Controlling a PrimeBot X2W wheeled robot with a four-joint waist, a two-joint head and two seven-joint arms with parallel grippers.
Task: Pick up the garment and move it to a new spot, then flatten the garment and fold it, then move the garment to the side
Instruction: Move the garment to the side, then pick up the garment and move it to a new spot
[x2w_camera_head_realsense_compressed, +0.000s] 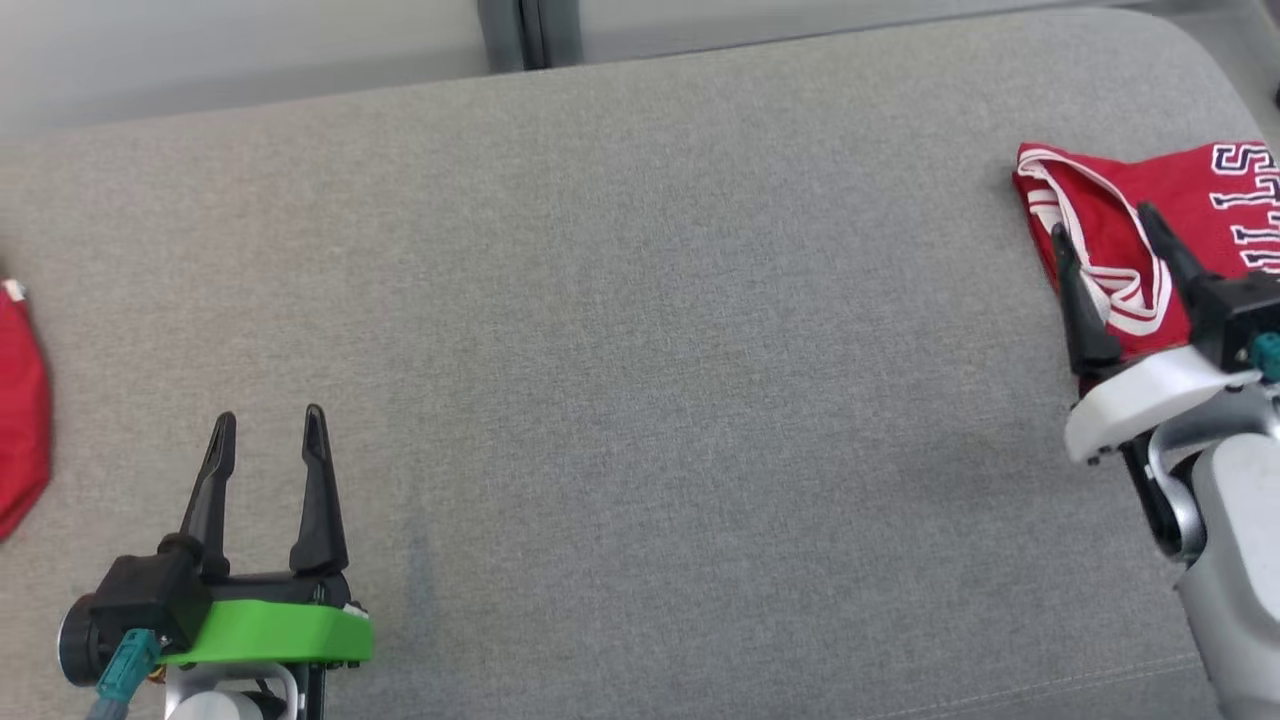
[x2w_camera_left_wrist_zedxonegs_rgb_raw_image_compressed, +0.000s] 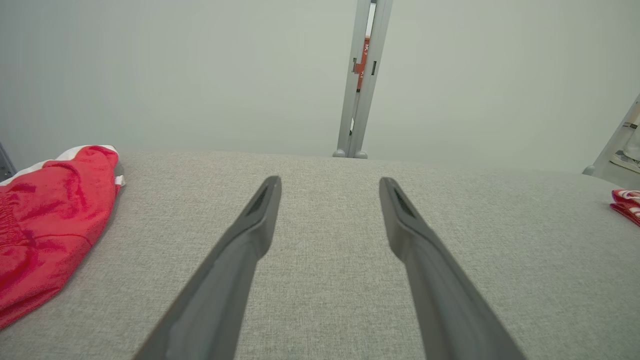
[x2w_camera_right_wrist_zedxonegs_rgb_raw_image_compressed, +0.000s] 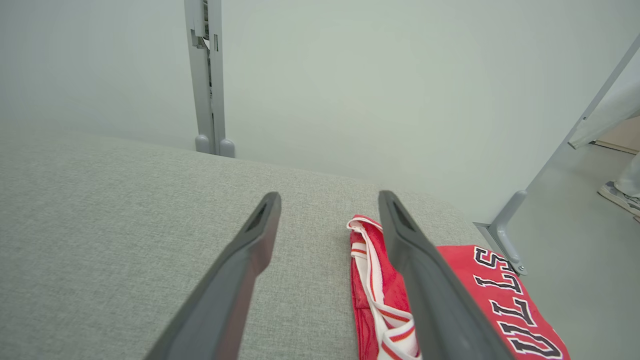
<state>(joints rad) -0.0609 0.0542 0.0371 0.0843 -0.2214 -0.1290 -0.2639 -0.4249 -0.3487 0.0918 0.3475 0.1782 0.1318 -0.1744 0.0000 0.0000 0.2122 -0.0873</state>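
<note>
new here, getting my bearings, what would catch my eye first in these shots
The folded red jersey with dark lettering at the right edge of the grey surface, with the open right pincer poised over it. Next, another red cloth at the left edge, left of the open left pincer.

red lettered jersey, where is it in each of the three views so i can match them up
Head view: the red lettered jersey lies folded at the right edge, in the upper half.
Left wrist view: a small corner of the jersey at the far right edge, mid height.
Right wrist view: the jersey at lower right, lettering readable.
Shared landmark: the grey upright post beyond the far edge of the grey cushion.
</note>
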